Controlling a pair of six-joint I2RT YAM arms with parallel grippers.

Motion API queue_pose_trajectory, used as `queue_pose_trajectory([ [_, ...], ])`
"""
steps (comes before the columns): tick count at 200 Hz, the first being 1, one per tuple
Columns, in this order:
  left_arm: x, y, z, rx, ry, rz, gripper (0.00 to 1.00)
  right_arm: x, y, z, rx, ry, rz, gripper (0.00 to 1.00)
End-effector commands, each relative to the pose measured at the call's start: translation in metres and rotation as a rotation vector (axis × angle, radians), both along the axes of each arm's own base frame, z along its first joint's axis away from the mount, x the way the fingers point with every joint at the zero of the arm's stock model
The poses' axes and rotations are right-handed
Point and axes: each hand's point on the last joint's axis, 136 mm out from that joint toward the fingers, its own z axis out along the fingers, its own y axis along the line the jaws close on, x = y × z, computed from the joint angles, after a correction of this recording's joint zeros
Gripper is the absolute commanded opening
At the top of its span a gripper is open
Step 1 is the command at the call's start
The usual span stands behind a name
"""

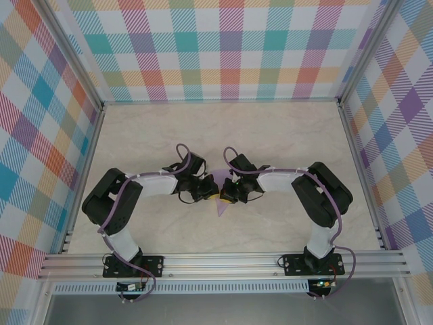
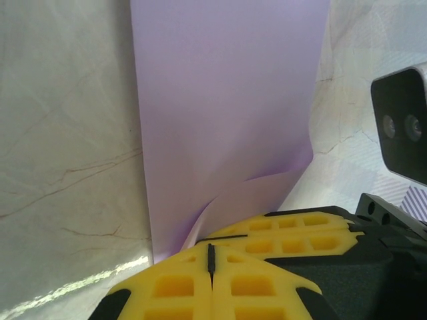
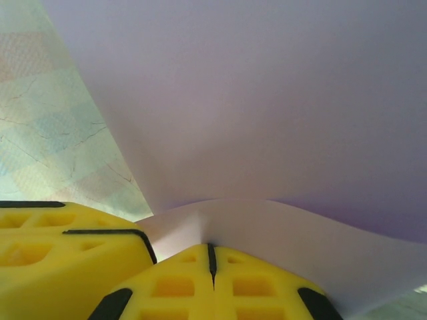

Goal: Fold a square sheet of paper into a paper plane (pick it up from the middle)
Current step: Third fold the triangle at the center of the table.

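The left hand [image 2: 211, 257] is found fully closed, the lavender sheet of paper [image 2: 227, 120] pinched at its tips. The right hand [image 3: 211, 257] is likewise closed on the sheet, which is held at the middle of the desk [image 1: 169, 135].

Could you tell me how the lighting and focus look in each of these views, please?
Top external: even soft light, sharp throughout, no glare on the table. Left wrist: a bright glare streak on the table at lower left; the square sheet of paper darkens toward its lower fold. Right wrist: the sheet looks smooth and softly shaded, the table behind it pale and out of focus.
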Motion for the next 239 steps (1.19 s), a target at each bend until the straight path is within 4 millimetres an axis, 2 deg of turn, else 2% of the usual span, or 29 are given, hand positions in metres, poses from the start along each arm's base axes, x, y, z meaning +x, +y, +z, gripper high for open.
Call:
queue_pose_trajectory([
  [1, -0.003, 0.003, -0.014, 0.065, 0.01, -0.015, 0.0, -0.019, -0.025, -0.033, -0.128, 0.058, -0.006, 0.0],
  [66, -0.002, 0.015, -0.026, 0.151, 0.011, -0.014, 0.0, -0.016, -0.021, -0.024, -0.096, 0.032, -0.005, 0.0],
  [114, -0.017, 0.032, -0.048, 0.264, 0.077, -0.029, 0.0, -0.002, -0.002, 0.009, 0.045, -0.101, 0.053, 0.02],
  [134, -0.026, 0.041, -0.057, 0.319, 0.112, -0.04, 0.0, 0.003, 0.003, 0.015, 0.081, -0.133, 0.074, 0.02],
  [165, -0.028, 0.046, -0.061, 0.353, 0.119, -0.049, 0.0, 0.012, 0.008, 0.025, 0.113, -0.175, 0.083, 0.02],
  [198, -0.029, 0.049, -0.063, 0.379, 0.118, -0.053, 0.0, 0.014, 0.002, 0.015, 0.076, -0.178, 0.078, 0.02],
  [239, -0.031, 0.057, -0.068, 0.431, 0.128, -0.054, 0.0, 0.001, -0.023, -0.008, 0.001, -0.178, 0.066, 0.02],
])
